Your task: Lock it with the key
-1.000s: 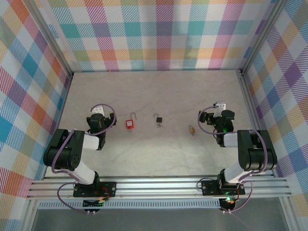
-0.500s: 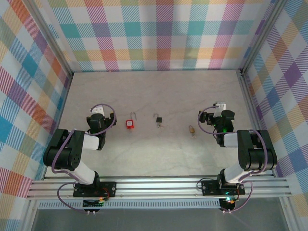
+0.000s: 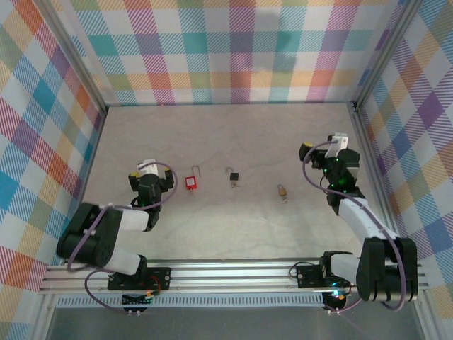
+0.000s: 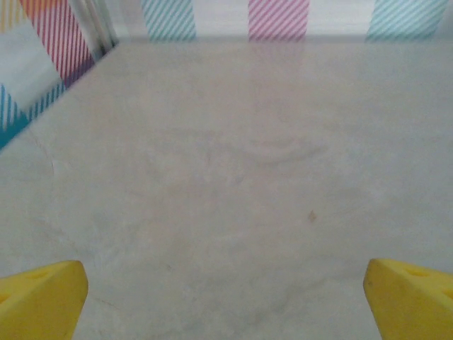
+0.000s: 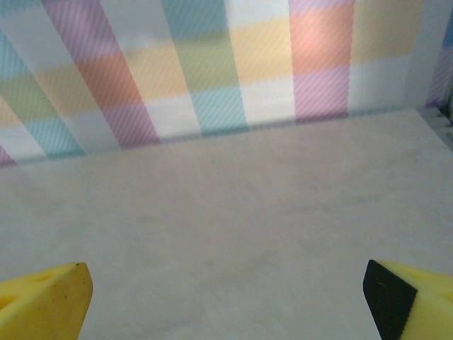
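Fingers of the left arm [image 4: 42, 301] stand spread wide and empty over bare surface [image 3: 233, 234], near the red padlock [image 3: 190, 183], which lies to their right with its shackle pointing toward the far edge. Further right in the same mid-surface row lie the black padlock [image 3: 233, 177] and the brass padlock [image 3: 282, 190]; any key is too small to make out. The fingers of the right arm [image 5: 42, 294], equally spread and empty, hang right of the brass one, toward the far-right corner.
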Motion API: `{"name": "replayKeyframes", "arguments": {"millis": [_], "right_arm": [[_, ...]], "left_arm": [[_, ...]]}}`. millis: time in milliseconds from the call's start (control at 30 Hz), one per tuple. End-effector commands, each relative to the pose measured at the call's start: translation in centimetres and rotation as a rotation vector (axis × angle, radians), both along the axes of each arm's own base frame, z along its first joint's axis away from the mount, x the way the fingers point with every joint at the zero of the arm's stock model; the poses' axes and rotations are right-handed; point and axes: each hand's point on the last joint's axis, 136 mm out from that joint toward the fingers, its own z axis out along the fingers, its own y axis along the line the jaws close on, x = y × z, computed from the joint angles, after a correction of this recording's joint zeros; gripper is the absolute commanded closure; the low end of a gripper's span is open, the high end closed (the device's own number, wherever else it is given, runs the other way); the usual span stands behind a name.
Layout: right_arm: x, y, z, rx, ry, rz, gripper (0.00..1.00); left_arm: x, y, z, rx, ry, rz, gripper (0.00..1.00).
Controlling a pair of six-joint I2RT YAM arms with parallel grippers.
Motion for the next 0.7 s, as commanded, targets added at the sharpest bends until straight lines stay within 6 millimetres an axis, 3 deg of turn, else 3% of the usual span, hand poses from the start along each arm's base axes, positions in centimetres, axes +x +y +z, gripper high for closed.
{"name": "replayKeyframes", "arguments": {"millis": [0, 67, 133, 233, 367, 433, 667], "right_arm": [[-0.4, 2.3, 0.7, 0.159, 0.108, 0.099, 0.01], [-0.3, 3.8, 2.5, 0.275, 0.1, 0.165, 0.01], [-0.6, 3.9, 2.4, 0.464, 0.17, 0.123, 0.01], [-1.1, 3.7, 1.6, 0.625, 0.24, 0.061, 0.01], [-1.5, 5.5, 2.4, 0.667, 0.215, 0.183, 0.01], [-1.8, 6.2, 2.3, 0.647, 0.255, 0.216, 0.01], [-3.5, 10.0, 0.7, 0.419, 0.345, 0.238, 0.01]], "left_arm": [[0.5, -0.1, 6.8, -0.085, -0.124, 0.057, 0.0], [-0.1, -1.0, 8.1, -0.116, -0.133, 0.065, 0.0], [-1.0, -1.4, 9.2, -0.209, -0.155, 0.054, 0.0], [-4.7, 1.4, 9.6, -0.541, -0.217, 0.262, 0.0], [-8.6, 2.1, 10.7, -0.831, -0.306, 0.279, 0.0], [-8.7, 0.7, 12.0, -0.799, -0.334, 0.127, 0.0], [-7.3, -1.2, 8.1, -0.68, 0.001, 0.153, 0.0]]}}
